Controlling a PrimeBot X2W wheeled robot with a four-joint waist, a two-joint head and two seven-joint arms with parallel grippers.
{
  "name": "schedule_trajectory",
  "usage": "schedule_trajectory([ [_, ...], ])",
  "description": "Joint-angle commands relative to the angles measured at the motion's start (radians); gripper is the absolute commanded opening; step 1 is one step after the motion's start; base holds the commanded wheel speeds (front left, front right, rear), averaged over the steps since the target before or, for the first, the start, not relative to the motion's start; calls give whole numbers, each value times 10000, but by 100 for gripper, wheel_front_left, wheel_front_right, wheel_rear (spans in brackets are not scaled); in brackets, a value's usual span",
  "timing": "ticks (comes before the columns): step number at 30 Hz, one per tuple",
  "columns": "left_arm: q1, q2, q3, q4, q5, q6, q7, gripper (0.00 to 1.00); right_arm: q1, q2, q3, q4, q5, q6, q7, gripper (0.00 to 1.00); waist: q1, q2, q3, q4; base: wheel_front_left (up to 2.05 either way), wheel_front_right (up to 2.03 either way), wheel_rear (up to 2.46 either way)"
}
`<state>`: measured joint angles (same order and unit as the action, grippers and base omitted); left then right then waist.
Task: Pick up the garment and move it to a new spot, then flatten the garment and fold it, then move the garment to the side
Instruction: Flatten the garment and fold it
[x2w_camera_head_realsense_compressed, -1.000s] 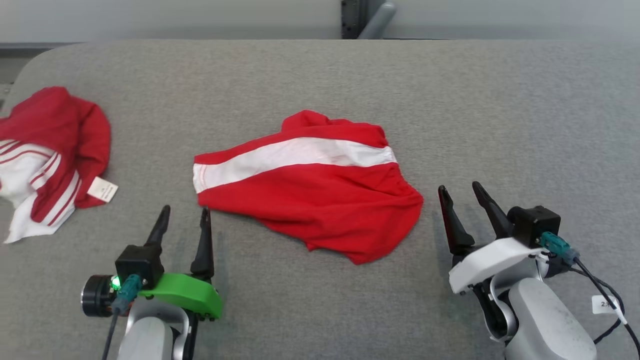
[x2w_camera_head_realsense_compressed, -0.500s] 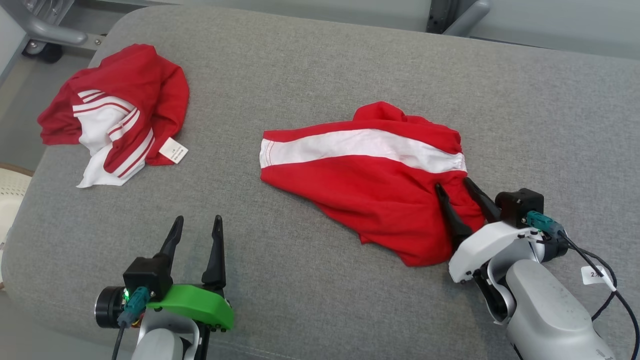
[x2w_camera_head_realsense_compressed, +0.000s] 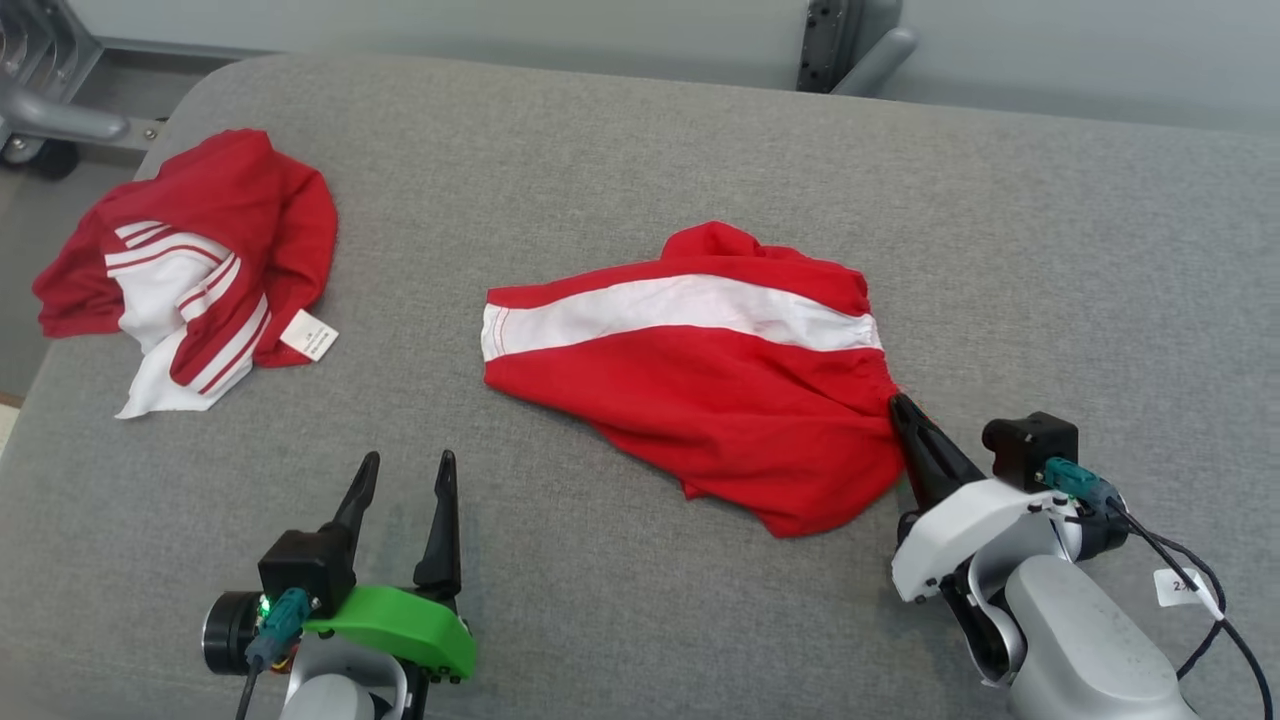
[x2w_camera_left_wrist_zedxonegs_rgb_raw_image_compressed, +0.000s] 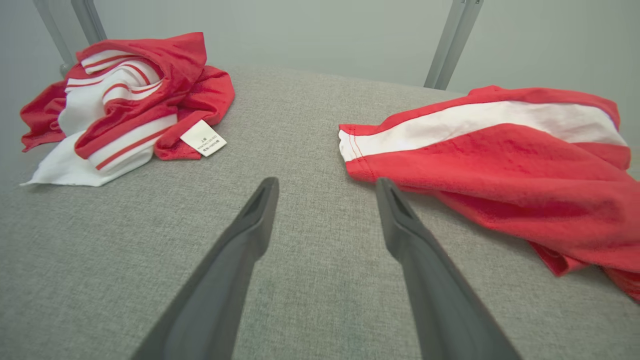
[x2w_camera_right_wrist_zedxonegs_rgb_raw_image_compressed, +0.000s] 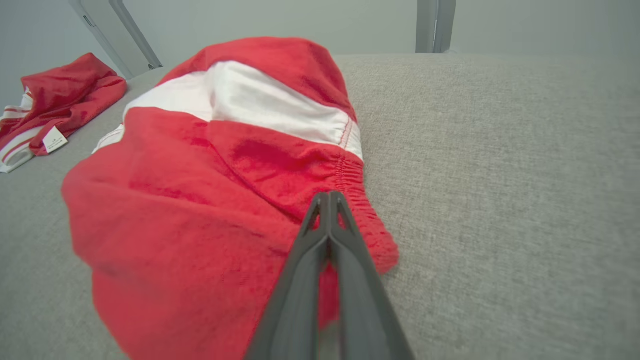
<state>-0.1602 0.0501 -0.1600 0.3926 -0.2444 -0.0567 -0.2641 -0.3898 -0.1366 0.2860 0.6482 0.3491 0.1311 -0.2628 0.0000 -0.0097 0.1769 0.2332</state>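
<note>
1. Your task garment (x2w_camera_head_realsense_compressed: 700, 400), a pair of red shorts with a white stripe (x2w_camera_head_realsense_compressed: 680, 305) running along it, lies loosely spread in the middle of the grey fabric-covered worktop (x2w_camera_head_realsense_compressed: 640, 130)
2. Your right claw (x2w_camera_head_realsense_compressed: 898, 403) sits at the garment's right edge, on the gathered elastic waistband (x2w_camera_right_wrist_zedxonegs_rgb_raw_image_compressed: 357, 200) just below the end of the white stripe
3. Its two dark fingers are pressed together with no gap at the tips. In the right wrist view you can see red cloth between them lower down, so the claw has the garment's waistband edge pinched
4. In the head view the rest of the garment rests on the worktop, rumpled along its near side and humped at its far side
5. Your left claw (x2w_camera_head_realsense_compressed: 410, 458) stands wide, its fingers well apart with nothing between them. It is off the garment's near-left corner and clear of the cloth, with its tips aimed at the bare worktop just left of the garment's stitched hem
6. A second garment (x2w_camera_head_realsense_compressed: 200, 250), red with white stripes, lies bunched well to the left of the task garment. Its white label (x2w_camera_head_realsense_compressed: 308, 335) lies on the side that faces the task garment
7. Beyond the garment, past the worktop's far edge, you can see a grey metal post (x2w_camera_head_realsense_compressed: 850, 50)
</note>
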Motion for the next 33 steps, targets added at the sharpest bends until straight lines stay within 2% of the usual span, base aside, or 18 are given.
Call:
schedule_trajectory([
  [1,172,17,29,27,-35,20,-2,100,260,30,-31,-125,41,-7,-28,0,0,97,-359,-367,0,0,0],
  [5,327,17,9,97,38,-42,-2,100,634,113,-45,-317,75,-7,-28,0,0,97,-615,-586,0,0,0],
  [6,357,17,23,125,41,-59,-2,100,729,132,-63,-318,90,-7,-29,30,0,97,-671,-627,0,0,0],
  [7,366,18,53,113,13,-70,-2,100,799,163,-51,-322,91,-7,-29,100,0,97,-712,-664,0,0,0],
  [12,611,18,40,-8,32,-33,-2,100,1054,253,-156,-414,11,-7,-28,100,0,97,-943,-743,0,0,0],
  [18,1167,18,200,-252,177,40,-3,100,1497,470,-748,-740,-282,-7,-29,100,0,97,-1454,-837,0,0,0],
  [33,2445,19,1579,-833,482,155,0,100,3051,814,-2311,-2427,-1280,-7,-28,100,0,97,-2098,-2012,0,0,0],
])
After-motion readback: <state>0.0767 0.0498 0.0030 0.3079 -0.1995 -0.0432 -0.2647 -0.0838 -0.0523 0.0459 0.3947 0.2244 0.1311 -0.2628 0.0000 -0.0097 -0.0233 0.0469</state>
